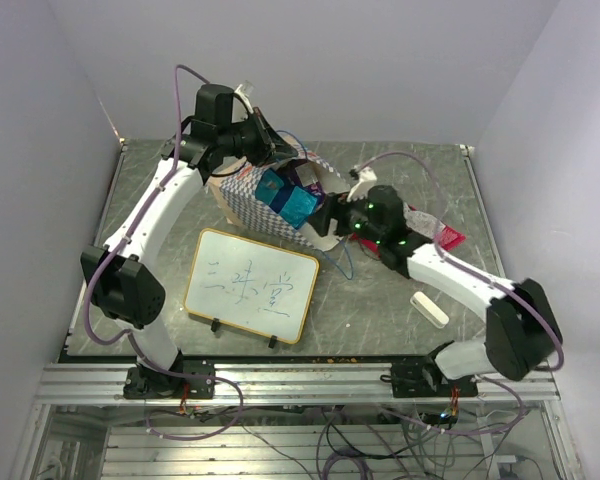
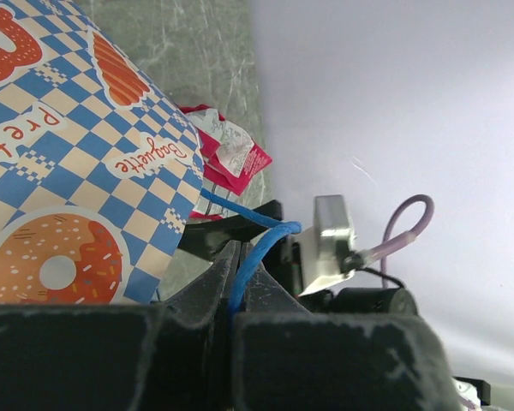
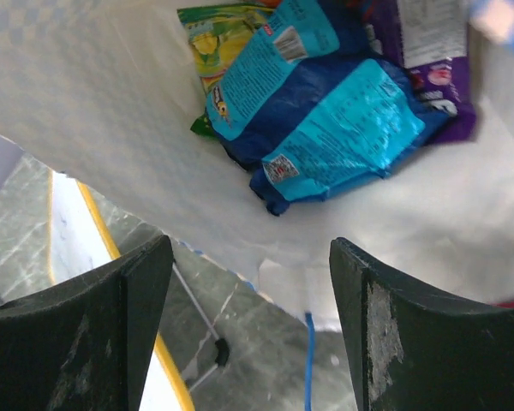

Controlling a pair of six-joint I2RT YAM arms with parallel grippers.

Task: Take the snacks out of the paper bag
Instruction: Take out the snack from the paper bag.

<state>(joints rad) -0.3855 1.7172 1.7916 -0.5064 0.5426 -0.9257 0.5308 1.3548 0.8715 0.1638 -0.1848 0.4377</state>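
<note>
The paper bag point(image 1: 242, 200) lies on its side at mid-table, mouth facing right. Its chequered side fills the upper left of the left wrist view point(image 2: 86, 163). My left gripper point(image 1: 265, 138) is shut on the bag's blue cord handle point(image 2: 250, 248), pinched between its jaws point(image 2: 237, 261). My right gripper point(image 1: 330, 216) is open and empty at the bag's mouth point(image 3: 248, 257). Inside the bag lie a blue-teal packet point(image 3: 325, 111), a green packet point(image 3: 212, 38) and a purple one point(image 3: 441, 73). The blue-teal packet also shows from above point(image 1: 286, 196). A red-white packet point(image 1: 435, 228) point(image 2: 231, 154) lies on the table beside my right arm.
A framed whiteboard point(image 1: 250, 285) stands just in front of the bag, and its yellow edge shows in the right wrist view point(image 3: 94, 223). A white eraser block point(image 1: 429, 308) lies at the front right. A second blue cord point(image 3: 309, 360) trails on the table below the bag's mouth.
</note>
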